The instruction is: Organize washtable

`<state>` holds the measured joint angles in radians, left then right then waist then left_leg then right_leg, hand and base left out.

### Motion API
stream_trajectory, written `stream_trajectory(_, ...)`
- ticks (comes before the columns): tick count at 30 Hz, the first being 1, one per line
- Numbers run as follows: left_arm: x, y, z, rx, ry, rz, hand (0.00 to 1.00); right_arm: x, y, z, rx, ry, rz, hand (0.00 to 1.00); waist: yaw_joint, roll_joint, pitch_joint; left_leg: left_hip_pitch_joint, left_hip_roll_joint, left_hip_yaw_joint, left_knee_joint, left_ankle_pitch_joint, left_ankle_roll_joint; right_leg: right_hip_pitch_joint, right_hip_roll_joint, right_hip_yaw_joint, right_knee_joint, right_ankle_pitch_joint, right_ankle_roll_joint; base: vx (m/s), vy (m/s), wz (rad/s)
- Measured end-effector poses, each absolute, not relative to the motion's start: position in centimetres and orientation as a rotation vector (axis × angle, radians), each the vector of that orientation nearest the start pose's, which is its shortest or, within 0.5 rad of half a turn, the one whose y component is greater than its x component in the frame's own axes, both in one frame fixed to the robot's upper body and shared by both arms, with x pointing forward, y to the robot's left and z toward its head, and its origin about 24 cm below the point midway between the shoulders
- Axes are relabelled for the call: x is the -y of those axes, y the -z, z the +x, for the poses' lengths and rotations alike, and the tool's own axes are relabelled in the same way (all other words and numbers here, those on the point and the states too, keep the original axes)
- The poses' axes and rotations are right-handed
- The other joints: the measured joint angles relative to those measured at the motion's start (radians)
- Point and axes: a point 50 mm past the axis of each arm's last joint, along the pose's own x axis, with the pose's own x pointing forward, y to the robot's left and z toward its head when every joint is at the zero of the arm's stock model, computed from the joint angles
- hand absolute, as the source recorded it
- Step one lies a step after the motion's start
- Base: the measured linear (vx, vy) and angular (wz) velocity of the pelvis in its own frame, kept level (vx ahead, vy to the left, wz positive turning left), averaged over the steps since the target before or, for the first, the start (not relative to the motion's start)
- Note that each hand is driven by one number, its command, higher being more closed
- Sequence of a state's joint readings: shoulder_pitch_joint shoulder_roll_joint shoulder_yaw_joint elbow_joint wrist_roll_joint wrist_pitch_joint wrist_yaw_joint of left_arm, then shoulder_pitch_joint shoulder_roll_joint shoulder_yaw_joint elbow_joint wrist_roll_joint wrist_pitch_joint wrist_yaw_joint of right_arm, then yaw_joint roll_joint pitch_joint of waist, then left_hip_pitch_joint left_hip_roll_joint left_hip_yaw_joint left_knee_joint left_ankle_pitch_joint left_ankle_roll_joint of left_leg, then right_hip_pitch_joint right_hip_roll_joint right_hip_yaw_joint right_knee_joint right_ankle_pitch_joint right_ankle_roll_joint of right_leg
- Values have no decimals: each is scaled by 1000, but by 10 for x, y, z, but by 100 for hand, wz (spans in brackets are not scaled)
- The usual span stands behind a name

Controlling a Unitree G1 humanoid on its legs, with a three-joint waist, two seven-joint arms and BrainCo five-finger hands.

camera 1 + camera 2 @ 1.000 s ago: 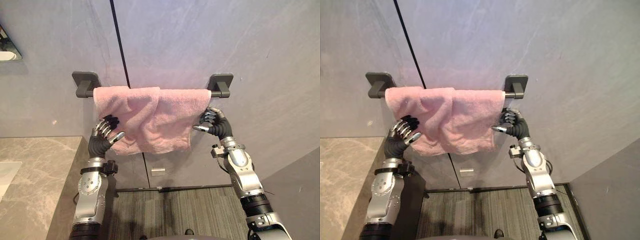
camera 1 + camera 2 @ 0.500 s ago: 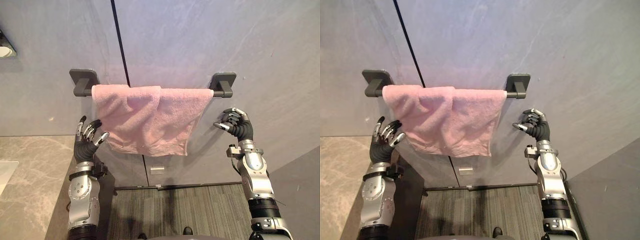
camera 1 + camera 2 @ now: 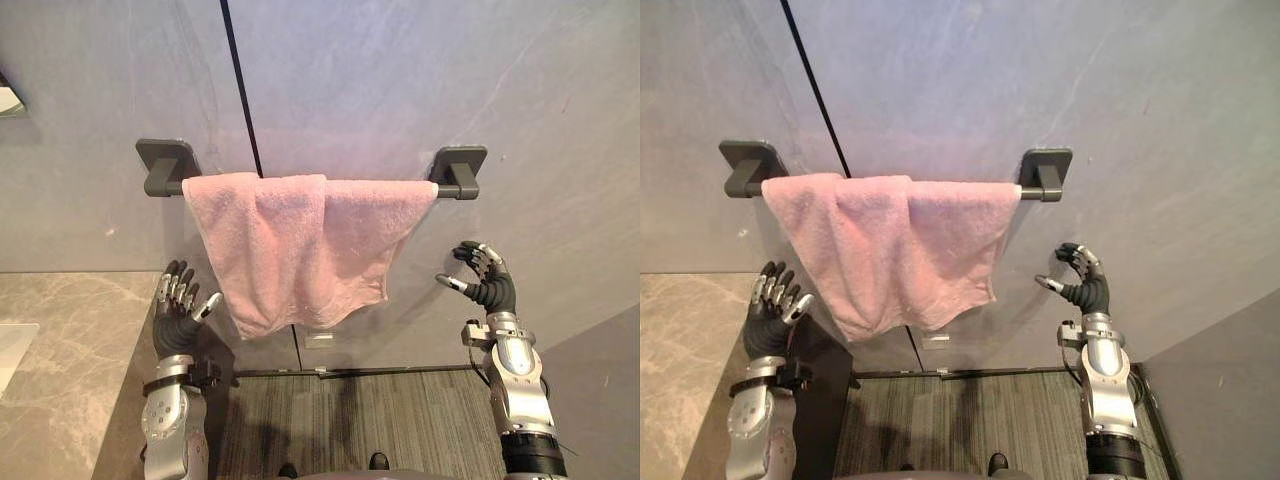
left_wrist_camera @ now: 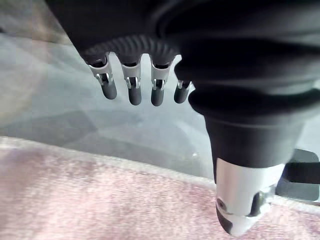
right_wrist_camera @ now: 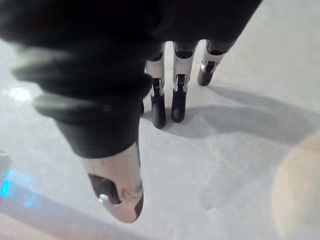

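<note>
Towel: a pink towel [image 3: 300, 245] hangs over the dark towel rail [image 3: 166, 170] on the grey wall [image 3: 380, 80]. It covers nearly the whole rail between the two brackets.
Towel shape: it is bunched, with a fold running down its middle. The part on the robot's left hangs lower than the part on its right, so the bottom edge is uneven.
Left hand: the left hand [image 3: 178, 315] is raised just below and to the left of the towel's low corner, not touching it.
Left fingers: released, nearly straight and slightly spread, grasping nothing.
Right hand: the right hand [image 3: 485, 280] is raised below the right bracket, apart from the towel's right edge.
Right fingers: released, loosely curved with the thumb held out, grasping nothing.
Left wrist view adds: the fingers [image 4: 132, 90] point at bare wall beyond the towel's left edge, and a dark bracket [image 4: 302, 180] sits at the side.
Right wrist view adds: the fingers [image 5: 177, 100] and thumb [image 5: 117, 185] are close to plain wall, casting shadows on it.
Desk: a marble desk [image 3: 60, 350] sits at the robot's left. A pale edge [image 3: 12, 350] shows on it in the left eye view.
Below towel: a small pale plate [image 3: 320, 338] on the wall, possibly a socket cover.
Floor: grey striped floor [image 3: 350, 425].
</note>
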<state>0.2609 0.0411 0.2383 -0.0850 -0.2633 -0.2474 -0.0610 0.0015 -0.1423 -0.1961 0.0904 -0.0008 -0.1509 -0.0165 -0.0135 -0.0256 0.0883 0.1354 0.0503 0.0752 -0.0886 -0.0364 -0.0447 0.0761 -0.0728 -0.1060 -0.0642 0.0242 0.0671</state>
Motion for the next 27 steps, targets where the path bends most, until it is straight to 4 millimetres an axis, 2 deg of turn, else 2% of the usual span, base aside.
stream_trajectory(2, -232, -28, 184, 99, -282, -132, 0, 227, -39, 241, 49, 213, -153, 0, 1, 0, 3, -1, 0, -1, 0, 0, 0, 0, 0, -1, 0, -1, 0, 0, 0, 0)
stream_trajectory(5, -233, -6, 176, -5, -303, -141, 0, 229, -23, 227, -15, 225, -151, 0, 1, 3, 5, -2, 0, -1, 3, -2, 0, 0, 0, -2, 2, -2, 0, -21, -19, 1)
stream_trajectory(7, -234, 18, 168, -126, -313, -129, 0, 231, -2, 214, -114, 222, -158, 0, 0, 5, 7, -2, 0, -1, 7, -3, 0, 0, 0, -3, 6, -4, 0, -34, -24, 1)
stream_trajectory(10, -232, 35, 160, -220, -312, -128, 0, 233, 25, 198, -241, 220, -161, 0, 0, 6, 8, -8, 1, 2, 26, -13, 2, 0, -1, -1, 10, -4, 0, -55, -20, -2)
stream_trajectory(12, -229, 50, 151, -302, -302, -98, 0, 231, 47, 179, -351, 215, -164, 0, 1, 9, 10, -10, 3, 5, 35, -16, 0, 0, -1, 0, 13, -5, 0, -60, -20, -3)
stream_trajectory(15, -223, 69, 142, -406, -278, -73, 0, 224, 67, 159, -453, 189, -172, 0, 1, 11, 9, -6, 9, 11, 37, -16, 0, -2, 1, 1, 27, -10, -4, -69, -30, -3)
stream_trajectory(21, -214, 102, 121, -607, -261, -46, 0, 213, 96, 135, -620, 150, -149, 0, 2, 11, 6, -6, 16, 39, 37, -17, -2, -12, 2, 20, 33, -10, -4, -55, -13, -11)
stream_trajectory(27, -207, 123, 105, -745, -243, -20, 0, 211, 118, 115, -762, 143, -146, 0, 1, 14, 3, 3, 16, 41, 36, -18, -3, -12, 5, 25, 33, -10, -4, -2, 0, -1)
